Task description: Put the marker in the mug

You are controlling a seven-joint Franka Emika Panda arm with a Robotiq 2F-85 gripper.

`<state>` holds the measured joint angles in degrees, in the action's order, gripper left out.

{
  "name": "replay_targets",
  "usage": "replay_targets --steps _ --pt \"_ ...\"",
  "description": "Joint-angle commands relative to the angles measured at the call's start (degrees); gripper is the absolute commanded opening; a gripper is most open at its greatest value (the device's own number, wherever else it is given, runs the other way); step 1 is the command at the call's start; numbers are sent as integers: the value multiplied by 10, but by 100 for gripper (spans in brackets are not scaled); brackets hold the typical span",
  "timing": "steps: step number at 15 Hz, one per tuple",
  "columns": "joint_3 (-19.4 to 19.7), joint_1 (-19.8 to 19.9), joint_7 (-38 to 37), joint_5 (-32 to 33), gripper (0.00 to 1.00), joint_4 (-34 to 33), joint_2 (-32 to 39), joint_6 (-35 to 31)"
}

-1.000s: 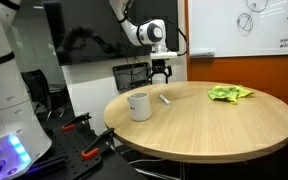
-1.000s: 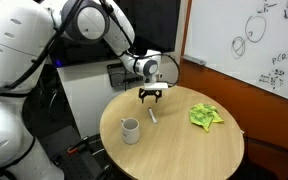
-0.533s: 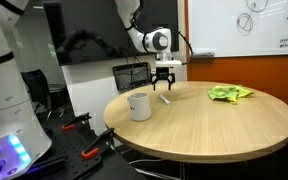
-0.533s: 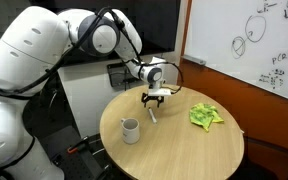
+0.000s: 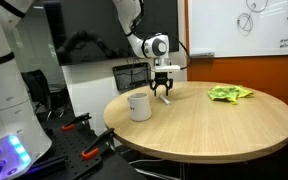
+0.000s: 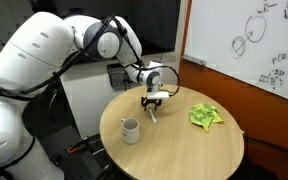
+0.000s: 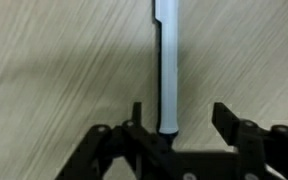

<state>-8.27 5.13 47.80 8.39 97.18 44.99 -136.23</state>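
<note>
A white marker [image 7: 167, 70] with a dark tip lies on the round wooden table [image 5: 214, 125]. In the wrist view it runs straight up from between the fingers, nearer the left finger. My gripper [image 7: 179, 115] is open and lowered over one end of the marker, still a little above the tabletop. In both exterior views most of the marker is visible. A white mug [image 5: 138, 106] [image 6: 130, 130] stands upright near the table's edge, a short way from the gripper.
A crumpled green cloth [image 5: 229, 93] [image 6: 204, 116] lies on the table away from the mug. A whiteboard [image 6: 249, 45] hangs on the wall behind. A black office chair [image 5: 131, 75] stands behind the table. A white robot body [image 5: 4, 95] stands beside the table.
My gripper has moved down to the marker and now hovers a little above it. Mug, cloth and marker have stayed put.
</note>
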Motion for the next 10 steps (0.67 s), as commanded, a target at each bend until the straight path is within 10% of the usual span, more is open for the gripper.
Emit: replay_targets --steps 1,8,10 --pt "9 -9 -20 17 52 -16 14 -2" --pt "8 -7 -17 16 3 -30 26 0" --pt "4 -2 4 21 5 -29 22 4"
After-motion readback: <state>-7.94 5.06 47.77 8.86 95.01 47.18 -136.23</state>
